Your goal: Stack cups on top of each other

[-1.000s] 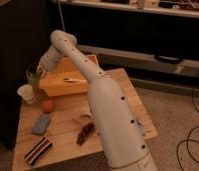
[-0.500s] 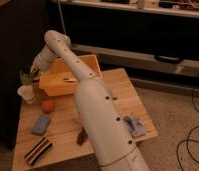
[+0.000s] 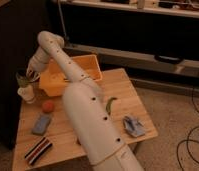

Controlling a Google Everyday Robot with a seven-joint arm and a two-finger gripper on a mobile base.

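The camera view looks down on a wooden table (image 3: 125, 90) from above its front right corner. The white arm (image 3: 83, 110) rises from the bottom of the picture, runs across the middle of the tabletop and bends at an elbow above the back left corner, then drops toward the left edge.

The gripper (image 3: 28, 76) hangs over the back left corner, just above the white cup. It has the pale green cup (image 3: 22, 77) in its grasp: the cup sits upright, its dark inside showing, with the gripper pressed against its right side. How far the fingers are spread cannot be told, as the cup and wrist hide them.

The white cup (image 3: 27, 93) stands upright on the table at the left edge, directly under the green cup. The green cup's base seems to meet or sit just within the white cup's rim; whether it is fully seated cannot be told.

Behind the arm, along the back edge, is the yellow bin (image 3: 88, 70). An orange-red ball (image 3: 48, 106) lies near the left edge, in front of the white cup. A blue-grey sponge (image 3: 42, 124) lies in front of the ball, and a striped red, white and dark object (image 3: 38, 150) sits at the front left corner. A green pepper-like item (image 3: 110, 104) lies right of the arm near the table's middle, and a blue-grey crumpled object (image 3: 133, 125) lies toward the front right corner.
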